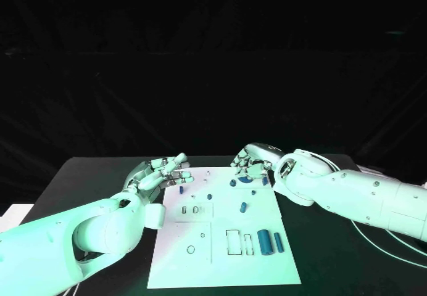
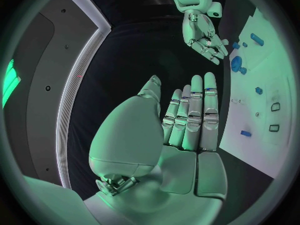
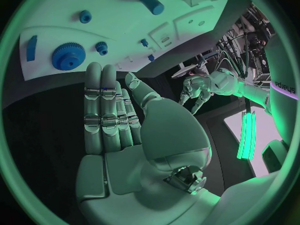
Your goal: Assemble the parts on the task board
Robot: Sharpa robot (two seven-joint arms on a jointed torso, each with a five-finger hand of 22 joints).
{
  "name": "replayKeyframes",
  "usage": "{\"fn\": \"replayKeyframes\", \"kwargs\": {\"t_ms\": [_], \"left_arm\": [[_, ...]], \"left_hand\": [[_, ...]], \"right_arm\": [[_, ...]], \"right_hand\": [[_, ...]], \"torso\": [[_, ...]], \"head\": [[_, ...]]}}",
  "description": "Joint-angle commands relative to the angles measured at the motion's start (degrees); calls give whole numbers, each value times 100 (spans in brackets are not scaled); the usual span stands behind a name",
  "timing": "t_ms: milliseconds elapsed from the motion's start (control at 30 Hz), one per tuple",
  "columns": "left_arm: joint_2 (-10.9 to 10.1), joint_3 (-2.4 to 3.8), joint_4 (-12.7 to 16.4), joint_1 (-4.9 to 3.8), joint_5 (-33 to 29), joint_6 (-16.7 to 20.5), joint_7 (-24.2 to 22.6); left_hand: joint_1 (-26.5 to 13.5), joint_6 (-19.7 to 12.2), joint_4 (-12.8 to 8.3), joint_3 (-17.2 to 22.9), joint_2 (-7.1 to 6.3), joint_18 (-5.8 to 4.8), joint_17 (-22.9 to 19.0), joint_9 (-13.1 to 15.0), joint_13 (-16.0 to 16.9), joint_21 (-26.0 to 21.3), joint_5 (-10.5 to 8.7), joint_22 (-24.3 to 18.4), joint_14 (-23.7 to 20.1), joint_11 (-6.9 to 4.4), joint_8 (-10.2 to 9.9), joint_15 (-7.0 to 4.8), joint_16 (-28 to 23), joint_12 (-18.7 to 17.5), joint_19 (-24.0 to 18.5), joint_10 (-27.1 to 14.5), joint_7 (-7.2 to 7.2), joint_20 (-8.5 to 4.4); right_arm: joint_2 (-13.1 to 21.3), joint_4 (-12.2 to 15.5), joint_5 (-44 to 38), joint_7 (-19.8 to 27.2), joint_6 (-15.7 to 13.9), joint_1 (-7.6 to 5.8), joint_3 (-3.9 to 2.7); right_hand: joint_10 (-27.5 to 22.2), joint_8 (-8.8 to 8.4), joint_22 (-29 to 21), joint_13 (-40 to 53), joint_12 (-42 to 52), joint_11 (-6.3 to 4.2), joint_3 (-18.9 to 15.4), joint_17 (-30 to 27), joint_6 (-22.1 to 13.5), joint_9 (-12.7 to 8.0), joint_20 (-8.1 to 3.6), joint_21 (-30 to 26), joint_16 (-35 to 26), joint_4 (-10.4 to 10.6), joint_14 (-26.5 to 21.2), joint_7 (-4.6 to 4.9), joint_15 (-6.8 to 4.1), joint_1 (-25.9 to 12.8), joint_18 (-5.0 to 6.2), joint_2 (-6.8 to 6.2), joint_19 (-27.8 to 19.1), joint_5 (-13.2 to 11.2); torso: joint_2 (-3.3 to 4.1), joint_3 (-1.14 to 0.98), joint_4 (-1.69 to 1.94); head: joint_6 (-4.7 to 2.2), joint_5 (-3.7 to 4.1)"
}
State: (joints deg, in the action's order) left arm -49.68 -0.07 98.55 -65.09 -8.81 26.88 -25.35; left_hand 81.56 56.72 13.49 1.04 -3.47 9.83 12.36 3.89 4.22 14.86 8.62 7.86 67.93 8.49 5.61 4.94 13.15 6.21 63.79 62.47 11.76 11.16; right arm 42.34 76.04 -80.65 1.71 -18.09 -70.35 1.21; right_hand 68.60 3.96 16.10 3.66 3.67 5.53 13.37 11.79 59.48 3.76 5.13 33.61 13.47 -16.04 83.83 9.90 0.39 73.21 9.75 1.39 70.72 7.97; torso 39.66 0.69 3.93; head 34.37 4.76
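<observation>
The white task board (image 1: 213,271) lies in the middle of the black table. A blue gear (image 1: 244,180) sits near its far edge, and two blue cylinders (image 1: 264,240) lie side by side at its near right. My right hand (image 1: 253,163) hovers over the far edge, just behind the gear, with straight fingers and nothing in it. The right wrist view shows that hand (image 3: 119,120) empty, the gear (image 3: 67,56) beyond its fingertips and a blue cylinder (image 3: 151,3) farther off. My left hand (image 1: 165,172) hangs by the board's far left corner with an empty palm (image 2: 181,130).
Small blue pegs (image 1: 242,208) and empty slots dot the middle of the board (image 2: 250,115). A flat blue piece (image 3: 31,47) lies beside the gear. Cables run over the table at the right edge (image 1: 382,240). Bare black table surrounds the board on all sides.
</observation>
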Motion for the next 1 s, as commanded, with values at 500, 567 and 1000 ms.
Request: {"fn": "replayKeyframes", "kwargs": {"t_ms": [500, 567, 1000], "left_arm": [[-147, 31, 396, -64, -220, -240, 64], [-148, 32, 406, -66, -217, -248, 72], [-156, 35, 404, -68, -213, -264, 93]], "left_hand": [[-17, 33, -43, -53, -11, 44, 37, -8, -1, -26, -33, -4, -61, -4, -46, 33, -37, -47, 26, 19, -10, 0], [-12, 30, -49, -54, -9, 44, 42, -9, -2, -29, -32, -5, -64, -2, -50, 33, -39, -51, 24, 15, -9, 1], [-9, 27, -53, -56, -6, 44, 46, -9, -3, -31, -32, -5, -65, -1, -53, 34, -39, -55, 24, 11, -7, 1]], "right_arm": [[-155, -88, -1270, -637, 644, -41, -19], [-161, -92, -1316, -681, 685, -45, -20], [-201, -114, -1484, -834, 781, -58, -23]], "right_hand": [[-158, -18, 622, 1, -6, -24, 359, 1342, 103, 9, -18, 969, 2139, 122, 139, -57, -44, -240, 68, -169, -281, -8], [-175, -18, 661, 0, -6, -24, 387, 1396, 122, 10, -15, 1029, 2206, 137, 132, -61, -43, -249, 68, -181, -302, -9], [-153, -17, 903, 4, 4, -34, 595, 2021, 181, 12, -7, 1416, 2900, 235, 125, -78, -46, -255, 74, -222, -399, -26]], "torso": [[326, 8, 115], [342, 8, 123], [410, 12, 150]], "head": [[-71, 93], [-64, 93], [-65, 124]]}}
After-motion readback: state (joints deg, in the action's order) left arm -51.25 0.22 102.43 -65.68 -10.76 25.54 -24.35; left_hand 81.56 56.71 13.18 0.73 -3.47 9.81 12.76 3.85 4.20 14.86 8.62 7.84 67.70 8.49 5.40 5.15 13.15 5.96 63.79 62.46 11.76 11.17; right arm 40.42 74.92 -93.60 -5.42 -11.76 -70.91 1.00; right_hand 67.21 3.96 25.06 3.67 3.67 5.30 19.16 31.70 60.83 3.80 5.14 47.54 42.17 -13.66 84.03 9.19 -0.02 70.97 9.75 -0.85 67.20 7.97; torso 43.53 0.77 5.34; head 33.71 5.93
